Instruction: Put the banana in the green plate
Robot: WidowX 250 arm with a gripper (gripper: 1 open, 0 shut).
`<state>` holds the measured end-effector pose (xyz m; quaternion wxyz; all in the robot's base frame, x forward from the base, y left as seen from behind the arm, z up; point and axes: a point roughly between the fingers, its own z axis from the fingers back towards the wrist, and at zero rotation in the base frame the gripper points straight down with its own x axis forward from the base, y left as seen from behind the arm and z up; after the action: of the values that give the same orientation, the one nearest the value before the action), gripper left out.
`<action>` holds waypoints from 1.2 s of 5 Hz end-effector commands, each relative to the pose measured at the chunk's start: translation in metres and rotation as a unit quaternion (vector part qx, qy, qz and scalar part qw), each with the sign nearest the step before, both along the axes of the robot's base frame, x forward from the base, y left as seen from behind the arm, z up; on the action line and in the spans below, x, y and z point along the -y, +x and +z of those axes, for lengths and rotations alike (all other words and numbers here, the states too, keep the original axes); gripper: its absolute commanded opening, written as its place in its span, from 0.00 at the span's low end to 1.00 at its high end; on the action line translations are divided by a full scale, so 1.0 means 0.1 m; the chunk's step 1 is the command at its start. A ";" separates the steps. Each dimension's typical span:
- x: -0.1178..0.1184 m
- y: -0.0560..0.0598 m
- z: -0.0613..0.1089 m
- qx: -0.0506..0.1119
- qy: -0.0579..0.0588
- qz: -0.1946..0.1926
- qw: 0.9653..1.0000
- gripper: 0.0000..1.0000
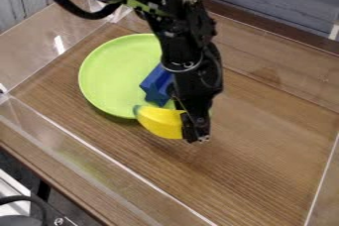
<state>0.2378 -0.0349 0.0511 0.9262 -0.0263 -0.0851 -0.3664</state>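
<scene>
The bright-yellow banana (162, 121) sits just off the near right rim of the lime-green plate (109, 71), in the camera view. My gripper (183, 129) points straight down and is shut on the banana, with one dark finger (196, 128) visible on the banana's right side. The other finger is hidden behind the banana. I cannot tell whether the banana touches the wooden table or hangs just above it.
A dark-blue block (157, 83) lies at the plate's right edge, right behind the banana and under my arm. The wooden tabletop (265, 121) is bordered by clear walls (54, 151) at the front and left.
</scene>
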 end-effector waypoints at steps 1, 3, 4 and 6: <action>0.06 -0.01 0.10 0.017 0.003 0.005 1.000 0.00; 0.12 -0.06 0.20 0.015 0.007 0.021 1.000 0.00; 0.11 -0.06 0.30 0.015 0.009 0.030 0.999 0.00; -0.14 0.02 0.44 0.027 0.035 -0.001 0.999 0.00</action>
<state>0.2319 -0.0213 0.0828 0.9256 0.0074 -0.0742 -0.3712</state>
